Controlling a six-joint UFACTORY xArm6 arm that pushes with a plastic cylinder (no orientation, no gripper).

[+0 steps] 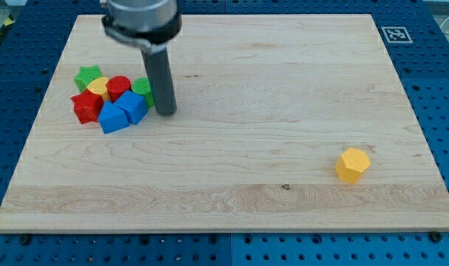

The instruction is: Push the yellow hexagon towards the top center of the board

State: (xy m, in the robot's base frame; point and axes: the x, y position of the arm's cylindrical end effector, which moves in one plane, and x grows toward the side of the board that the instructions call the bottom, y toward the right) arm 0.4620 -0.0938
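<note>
The yellow hexagon (353,164) lies alone on the wooden board (283,66) at the view's lower right. My tip (166,112) rests on the board at the view's left, far from the hexagon. It stands just right of a cluster of blocks and touches or nearly touches a green block (142,89) there.
The cluster at the view's left holds a green star (89,76), a red cylinder (118,87), a small yellow block (98,87), a red star (86,106) and two blue blocks (113,117) (133,106). A fiducial marker (394,34) sits at the board's top right corner.
</note>
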